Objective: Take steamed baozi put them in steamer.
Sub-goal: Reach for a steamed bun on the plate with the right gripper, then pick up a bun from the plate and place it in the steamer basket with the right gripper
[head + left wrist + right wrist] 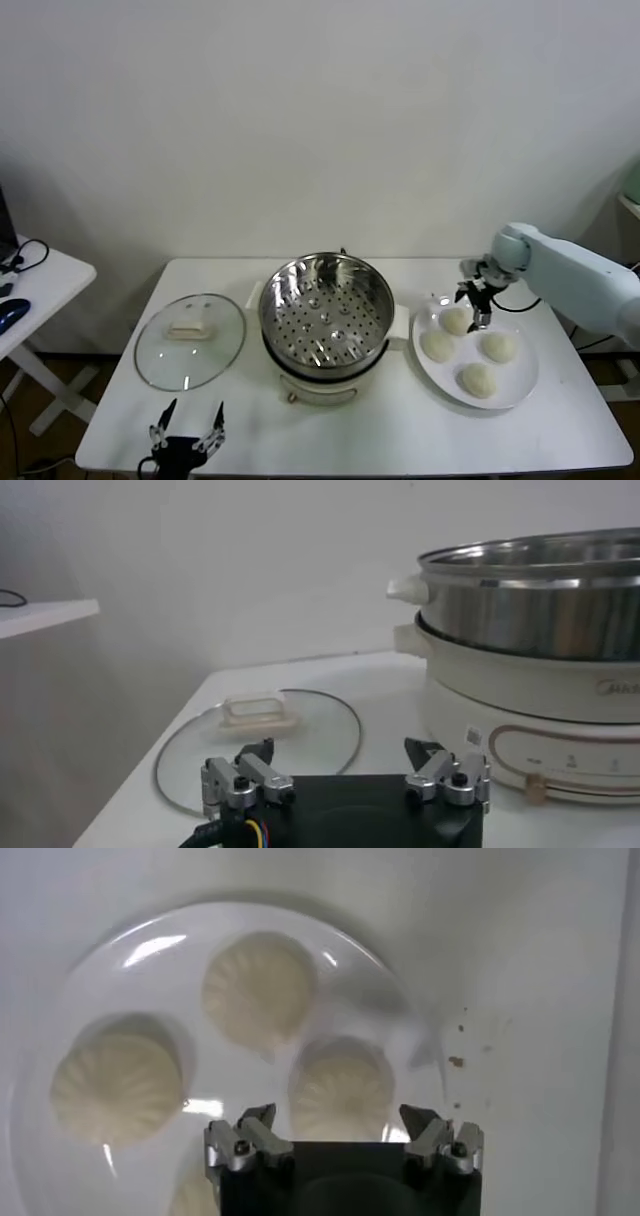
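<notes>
Four cream-white baozi lie on a white plate (520, 385) at the right of the table: one at the back (456, 321), one at the left (437, 345), one at the right (498, 346), one at the front (477, 379). The empty steel steamer (326, 310) sits in its cream cooker base at the centre. My right gripper (478, 306) is open and hovers just above the back baozi (339, 1091), which lies between its spread fingers. My left gripper (187, 428) is open and empty near the table's front left edge.
The round glass lid (190, 340) lies flat on the table left of the steamer and shows in the left wrist view (262, 736). The cooker base (530, 725) stands close to the left gripper. A side table (30, 285) stands at far left.
</notes>
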Controlling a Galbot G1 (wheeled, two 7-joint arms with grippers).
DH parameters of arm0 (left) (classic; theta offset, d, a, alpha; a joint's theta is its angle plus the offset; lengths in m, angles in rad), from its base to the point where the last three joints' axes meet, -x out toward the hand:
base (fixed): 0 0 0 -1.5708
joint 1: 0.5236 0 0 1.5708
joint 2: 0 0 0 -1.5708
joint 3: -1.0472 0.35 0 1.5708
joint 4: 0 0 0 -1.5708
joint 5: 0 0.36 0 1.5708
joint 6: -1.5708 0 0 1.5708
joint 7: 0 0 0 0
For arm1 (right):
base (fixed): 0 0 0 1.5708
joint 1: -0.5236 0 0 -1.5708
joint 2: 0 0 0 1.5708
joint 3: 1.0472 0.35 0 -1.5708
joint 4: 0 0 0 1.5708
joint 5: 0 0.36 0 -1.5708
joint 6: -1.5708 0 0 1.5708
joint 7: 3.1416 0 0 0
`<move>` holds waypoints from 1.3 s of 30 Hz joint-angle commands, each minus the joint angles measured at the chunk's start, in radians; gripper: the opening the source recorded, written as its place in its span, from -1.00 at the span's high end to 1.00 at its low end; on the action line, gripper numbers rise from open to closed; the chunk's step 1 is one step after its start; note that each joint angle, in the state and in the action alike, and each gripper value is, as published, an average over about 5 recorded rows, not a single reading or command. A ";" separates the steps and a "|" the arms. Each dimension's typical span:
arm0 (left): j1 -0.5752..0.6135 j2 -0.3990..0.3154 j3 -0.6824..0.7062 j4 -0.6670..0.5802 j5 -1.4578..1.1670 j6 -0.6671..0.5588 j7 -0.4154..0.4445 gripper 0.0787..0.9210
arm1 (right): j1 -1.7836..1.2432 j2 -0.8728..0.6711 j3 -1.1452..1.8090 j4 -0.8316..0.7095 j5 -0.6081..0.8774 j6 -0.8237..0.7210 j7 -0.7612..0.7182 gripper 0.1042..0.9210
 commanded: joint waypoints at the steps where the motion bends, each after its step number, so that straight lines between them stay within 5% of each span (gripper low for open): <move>1: -0.002 0.002 -0.002 0.003 0.001 0.001 0.000 -0.77 | -0.018 0.050 0.009 -0.067 -0.040 0.012 0.010 -0.76; 12: -0.006 0.003 -0.005 0.012 0.004 0.012 -0.001 -0.77 | -0.034 0.042 0.028 -0.054 -0.042 0.003 0.004 -0.73; 29: -0.004 0.003 -0.006 0.023 0.021 0.019 -0.018 -0.77 | 0.002 0.028 0.029 -0.014 -0.076 0.030 -0.007 -0.21; 39: 0.001 0.003 -0.006 0.010 0.024 0.019 -0.019 -0.77 | 0.474 -0.038 -0.256 0.302 0.044 0.139 -0.039 -0.16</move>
